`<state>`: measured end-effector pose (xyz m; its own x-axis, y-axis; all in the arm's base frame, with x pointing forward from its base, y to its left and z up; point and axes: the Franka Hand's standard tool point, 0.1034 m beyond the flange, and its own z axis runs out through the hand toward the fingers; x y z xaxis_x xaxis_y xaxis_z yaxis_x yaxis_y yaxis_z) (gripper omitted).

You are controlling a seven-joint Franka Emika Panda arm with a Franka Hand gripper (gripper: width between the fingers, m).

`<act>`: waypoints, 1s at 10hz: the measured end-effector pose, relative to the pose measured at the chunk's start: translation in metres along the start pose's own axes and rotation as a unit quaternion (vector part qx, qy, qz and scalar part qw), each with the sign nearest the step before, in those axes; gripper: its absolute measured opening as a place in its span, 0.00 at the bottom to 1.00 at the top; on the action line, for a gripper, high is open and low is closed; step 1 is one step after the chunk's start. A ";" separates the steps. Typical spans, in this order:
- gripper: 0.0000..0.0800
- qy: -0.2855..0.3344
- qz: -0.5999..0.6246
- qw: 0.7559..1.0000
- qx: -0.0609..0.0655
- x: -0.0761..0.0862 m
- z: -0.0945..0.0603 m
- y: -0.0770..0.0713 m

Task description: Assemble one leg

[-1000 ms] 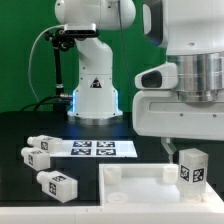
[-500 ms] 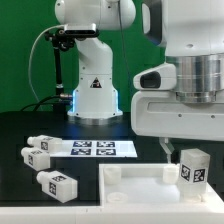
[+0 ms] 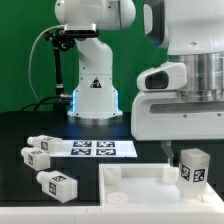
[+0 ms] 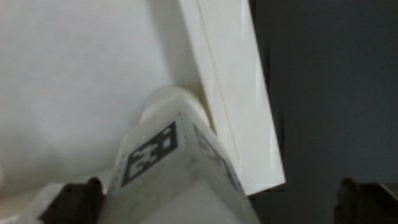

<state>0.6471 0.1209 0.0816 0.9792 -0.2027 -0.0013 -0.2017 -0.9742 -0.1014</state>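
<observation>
A leg (image 3: 192, 167), a small white square post with a tag on its side, stands upright in the corner of the large white panel (image 3: 130, 180) on the exterior view's right. My gripper (image 3: 185, 150) hangs just above it. In the wrist view the leg (image 4: 169, 165) sits between my two dark fingertips (image 4: 80, 200), with a gap only on its right side. The gripper (image 4: 222, 203) is open and holds nothing. The panel's raised rim (image 4: 222, 80) runs beside the leg.
Three more tagged legs (image 3: 38, 143), (image 3: 35, 158), (image 3: 55, 184) lie on the black table on the exterior view's left. The marker board (image 3: 95, 149) lies behind the panel. The arm's base (image 3: 95, 95) stands at the back.
My hand has turned slightly above the leg. The leg and the other parts have not moved.
</observation>
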 end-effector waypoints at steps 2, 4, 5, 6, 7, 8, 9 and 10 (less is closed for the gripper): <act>0.81 0.004 -0.111 0.994 -0.021 0.001 0.000 0.002; 0.81 0.005 -0.120 0.992 -0.030 0.000 0.001 0.001; 0.67 0.005 -0.111 0.993 -0.030 0.000 0.001 0.001; 0.49 0.005 -0.112 0.993 -0.030 0.000 0.001 0.001; 0.49 0.006 -0.099 0.995 -0.031 0.000 0.001 0.002; 0.37 0.007 -0.062 0.998 -0.031 0.001 0.001 0.005; 0.37 0.009 0.000 0.999 -0.031 0.001 0.000 0.006; 0.37 0.010 0.042 0.999 -0.031 0.001 0.001 0.006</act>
<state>0.6469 0.1147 0.0800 0.9585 -0.2847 0.0130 -0.2840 -0.9579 -0.0410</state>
